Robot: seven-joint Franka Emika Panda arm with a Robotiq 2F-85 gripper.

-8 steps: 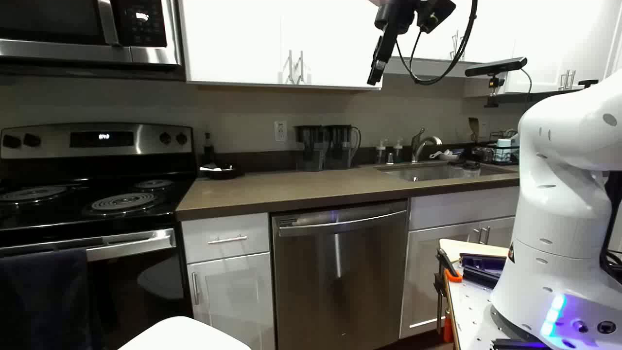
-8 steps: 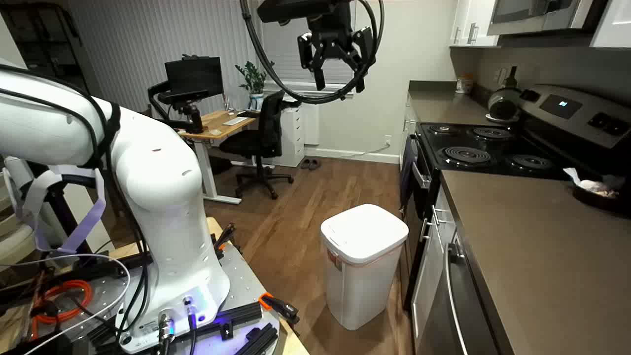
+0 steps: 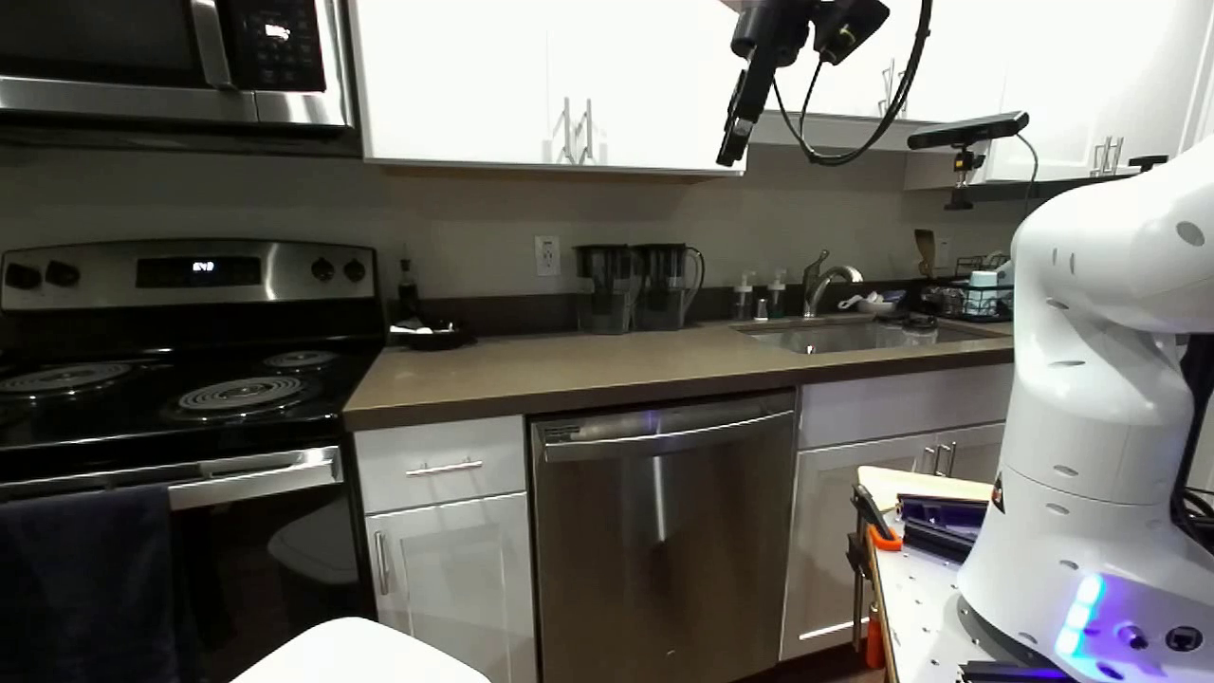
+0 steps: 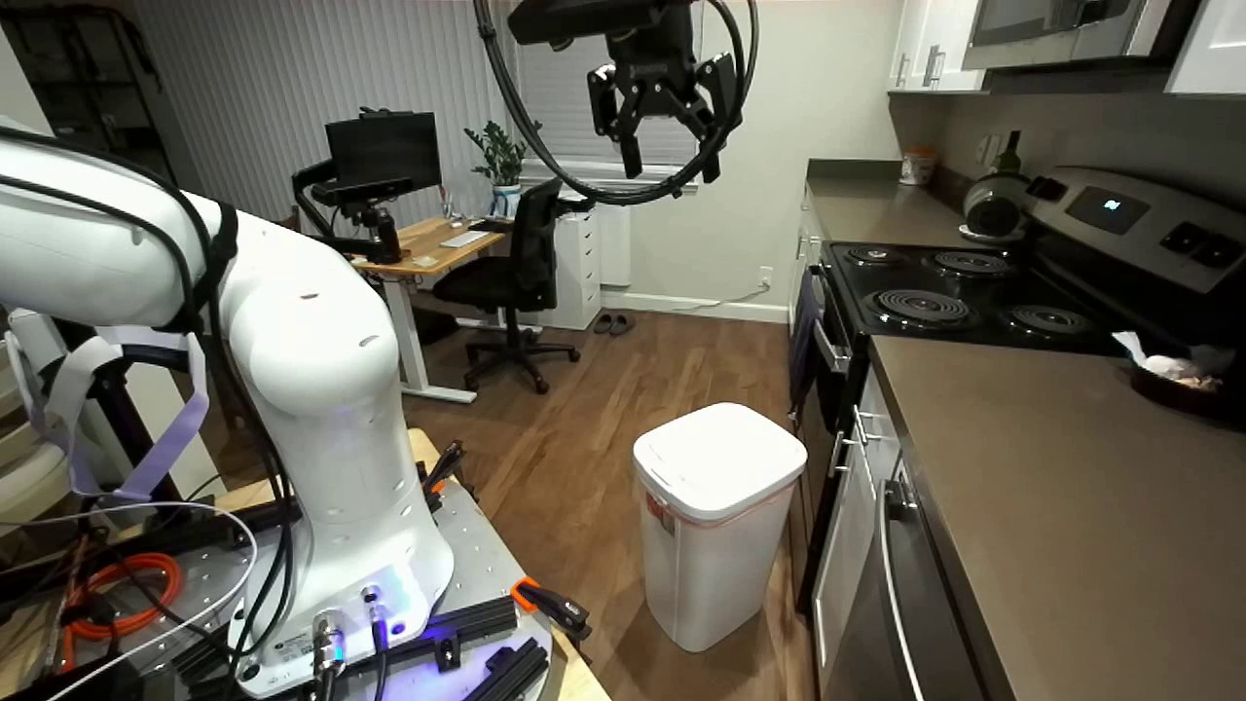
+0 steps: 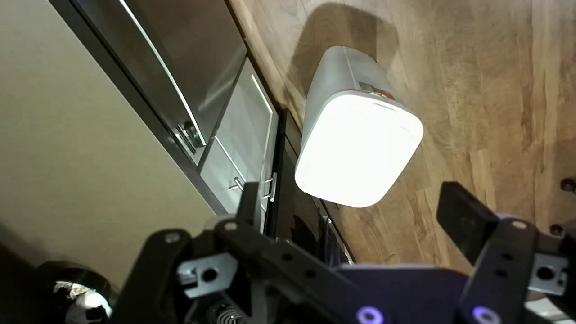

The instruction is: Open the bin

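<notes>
The white bin point(image 4: 715, 574) stands on the wood floor beside the stove and cabinets, with its smooth rounded lid point(image 4: 720, 458) down. In an exterior view only the top of its lid point(image 3: 360, 656) shows at the bottom edge. In the wrist view the bin's lid point(image 5: 360, 148) is bright and washed out, seen from above. My black gripper point(image 4: 672, 167) is open and empty, high in the air, well above the bin and apart from it. Its spread fingers point(image 5: 351, 193) also show in the wrist view. In an exterior view the gripper point(image 3: 732, 152) shows side-on before the upper cabinets.
The brown counter point(image 4: 1051, 487), dishwasher point(image 3: 664, 550) and stove point(image 4: 925, 302) run along one side of the bin. The robot's table point(image 4: 487, 565), with an orange-black clamp point(image 4: 550, 604), is on its other side. An office chair point(image 4: 521, 282) and desk stand farther back.
</notes>
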